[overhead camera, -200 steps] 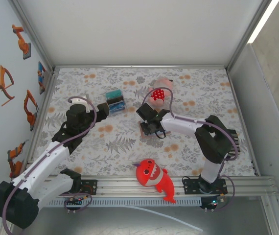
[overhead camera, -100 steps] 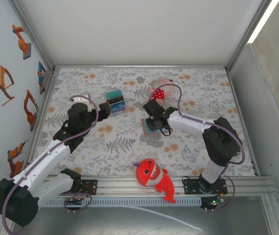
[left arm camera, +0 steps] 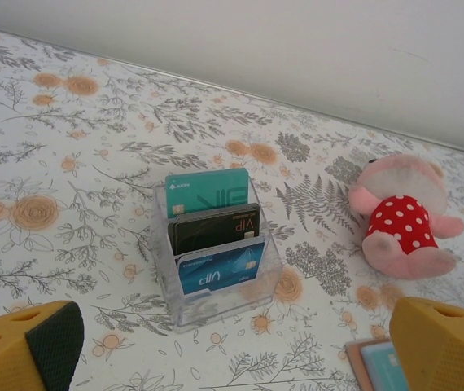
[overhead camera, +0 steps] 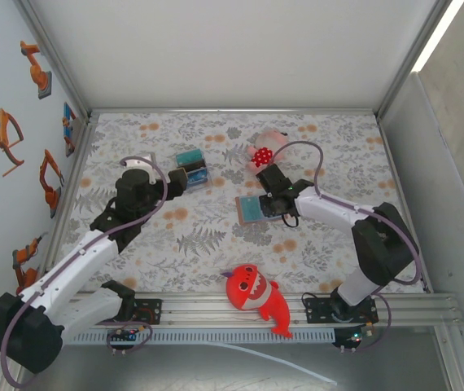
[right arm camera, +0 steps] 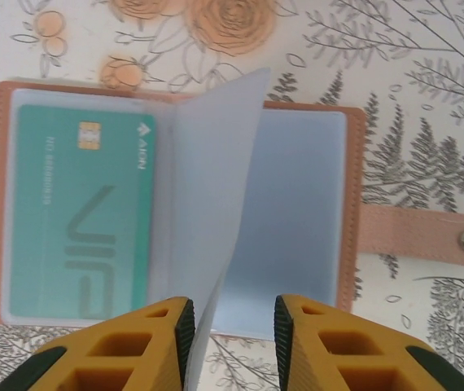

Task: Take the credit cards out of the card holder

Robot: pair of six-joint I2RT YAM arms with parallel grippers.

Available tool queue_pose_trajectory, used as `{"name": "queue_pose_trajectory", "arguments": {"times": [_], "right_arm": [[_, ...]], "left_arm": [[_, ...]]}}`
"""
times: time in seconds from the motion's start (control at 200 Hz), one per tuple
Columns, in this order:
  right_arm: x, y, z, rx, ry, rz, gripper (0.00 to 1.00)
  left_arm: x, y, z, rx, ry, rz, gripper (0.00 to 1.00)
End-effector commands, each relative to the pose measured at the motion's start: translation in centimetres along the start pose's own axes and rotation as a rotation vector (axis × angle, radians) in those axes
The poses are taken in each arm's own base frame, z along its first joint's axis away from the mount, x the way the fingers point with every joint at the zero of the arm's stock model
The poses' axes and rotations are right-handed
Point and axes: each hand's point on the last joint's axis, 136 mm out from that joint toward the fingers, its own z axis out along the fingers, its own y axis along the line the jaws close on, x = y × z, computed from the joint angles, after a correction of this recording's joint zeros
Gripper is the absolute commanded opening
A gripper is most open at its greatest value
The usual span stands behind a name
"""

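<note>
The tan card holder (right arm camera: 297,220) lies open on the floral table, its closure tab (right arm camera: 427,236) stretched out to the right. A teal credit card (right arm camera: 81,220) sits in its left pocket. A clear inner sleeve (right arm camera: 212,204) stands up from the fold, its lower edge against my right gripper's left pad. My right gripper (right arm camera: 232,326) is open, with a gap between the jaws. From above, the right gripper (overhead camera: 266,202) sits at the right edge of the card holder (overhead camera: 251,209). My left gripper (left arm camera: 232,326) is wide open and holds nothing; the card holder's corner (left arm camera: 378,362) shows at its lower right.
A clear stand (left arm camera: 212,244) with a teal, a black and a blue card is just ahead of the left gripper (overhead camera: 173,181). A pink plush in a red dotted dress (overhead camera: 263,151) lies behind the card holder. A red shark plush (overhead camera: 255,295) lies by the near rail.
My right gripper has moved to the right over the card holder, which now lies open with the teal card showing. The left arm crept slightly toward the clear stand.
</note>
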Motion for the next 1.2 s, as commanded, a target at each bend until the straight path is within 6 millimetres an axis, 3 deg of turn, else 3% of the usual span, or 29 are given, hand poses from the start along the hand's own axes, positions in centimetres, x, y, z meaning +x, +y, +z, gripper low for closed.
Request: {"name": "queue_pose_trajectory", "arguments": {"times": [0.0, 0.481, 0.851, 1.192], "right_arm": [[0.4, -1.0, 0.1, -0.009, -0.002, 0.043, 0.32], [1.9, -3.4, 3.0, 0.027, 0.050, 0.120, 0.20], [2.2, -5.6, 1.4, 0.094, 0.052, 0.159, 0.19], [-0.8, -2.3, -2.5, -0.124, -0.056, 0.234, 0.24]], "left_arm": [[-1.0, -0.7, -0.1, 0.002, -0.015, 0.030, 0.97], [1.5, -2.8, 1.6, 0.019, 0.053, 0.092, 0.97], [3.8, -4.5, 3.2, 0.044, 0.109, 0.129, 0.97], [7.6, -6.6, 6.1, 0.081, 0.205, 0.177, 0.97]]}}
